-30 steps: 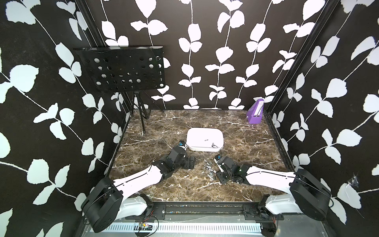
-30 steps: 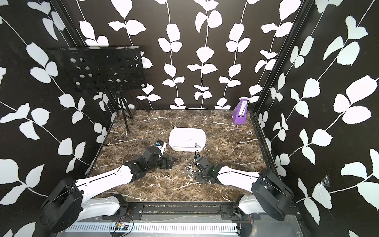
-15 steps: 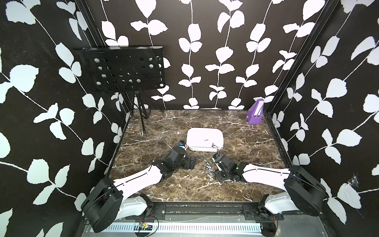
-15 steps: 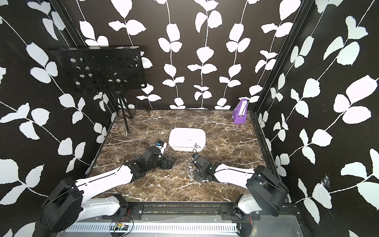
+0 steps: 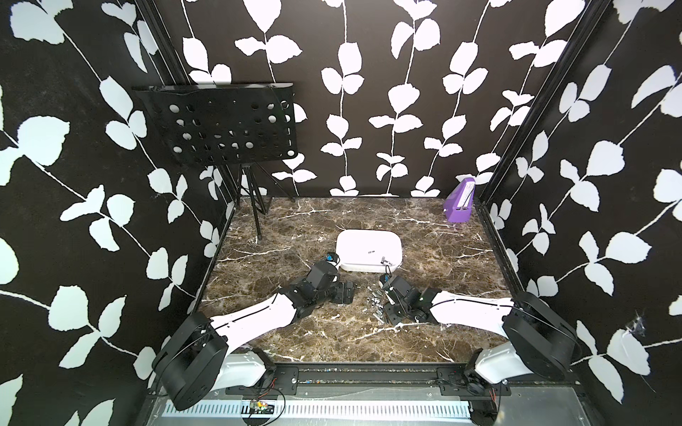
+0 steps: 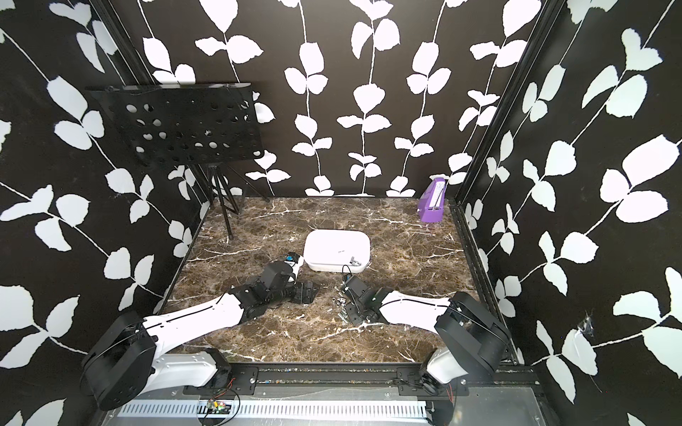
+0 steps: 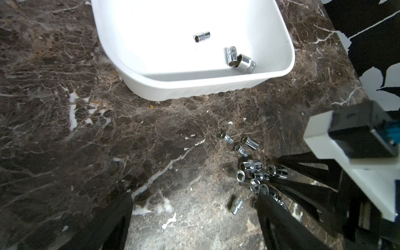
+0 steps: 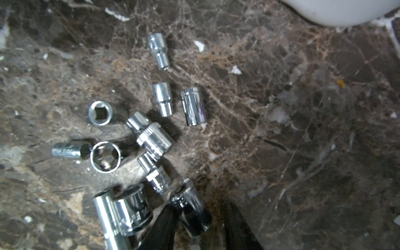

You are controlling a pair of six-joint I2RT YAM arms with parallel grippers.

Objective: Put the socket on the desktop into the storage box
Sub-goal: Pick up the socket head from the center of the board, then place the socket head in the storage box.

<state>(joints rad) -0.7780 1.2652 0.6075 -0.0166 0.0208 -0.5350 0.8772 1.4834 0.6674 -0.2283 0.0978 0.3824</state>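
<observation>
Several chrome sockets (image 8: 151, 138) lie in a loose pile on the dark marble desktop (image 5: 295, 228), just in front of the white storage box (image 5: 360, 266). Three sockets (image 7: 245, 63) rest inside the box. My right gripper (image 8: 201, 216) is low over the near end of the pile, its black fingers either side of one socket (image 8: 190, 207). One finger touches that socket and a gap shows at the other. My left gripper (image 7: 194, 216) hovers wide open beside the pile with nothing gripped. A small socket (image 7: 236, 205) lies near its finger.
A purple wedge-shaped box (image 5: 459, 206) stands at the back right corner. A black perforated music stand (image 5: 228, 125) on a tripod occupies the back left. Leaf-patterned walls close in three sides. Both arms (image 5: 468, 310) reach in low from the front rail.
The right gripper's jaws have narrowed around a socket in the pile and the wrist has edged slightly toward the box. The left arm has stayed in place.
</observation>
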